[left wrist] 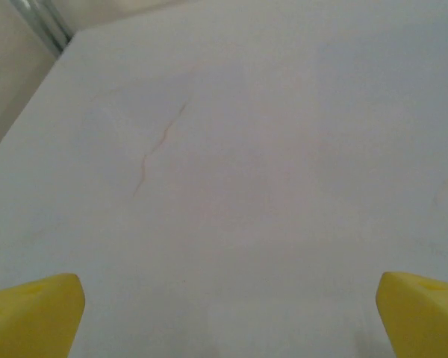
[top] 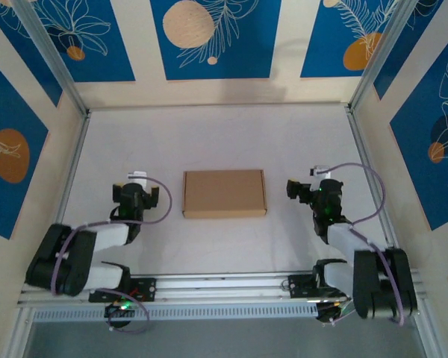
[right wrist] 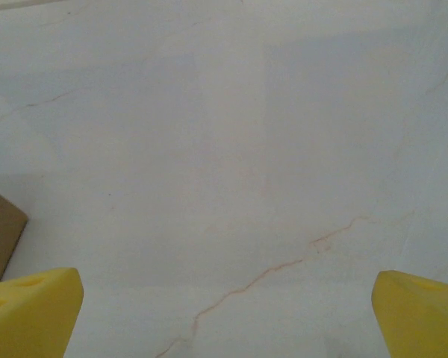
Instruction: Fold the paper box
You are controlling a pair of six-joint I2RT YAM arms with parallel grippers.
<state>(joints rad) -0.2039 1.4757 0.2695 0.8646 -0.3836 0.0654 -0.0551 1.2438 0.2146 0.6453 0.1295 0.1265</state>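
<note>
Fingers (left wrist: 31,317) apart, paper box (top: 224,193) closed

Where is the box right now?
In the top view the box lies flat at the middle of the table, between the left gripper and right gripper, touching neither; its corner shows at the right wrist view's left edge.
</note>
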